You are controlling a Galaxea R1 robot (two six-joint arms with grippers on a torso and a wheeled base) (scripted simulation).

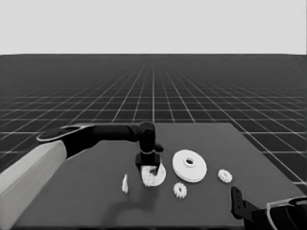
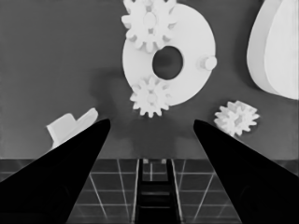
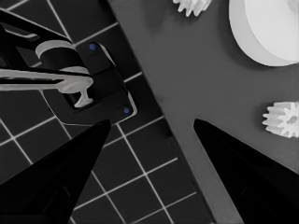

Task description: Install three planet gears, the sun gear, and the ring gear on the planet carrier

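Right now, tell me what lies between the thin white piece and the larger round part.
The smaller round part, carrying two gears, with the left gripper over it. The head view shows it between the thin white piece and the larger round part.

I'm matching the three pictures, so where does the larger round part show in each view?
Head view: larger round part, right of centre, beside the left hand.
Left wrist view: only its edge, upper right corner.
Right wrist view: part of it, upper right corner.
Shared landmark: the loose gear near it.
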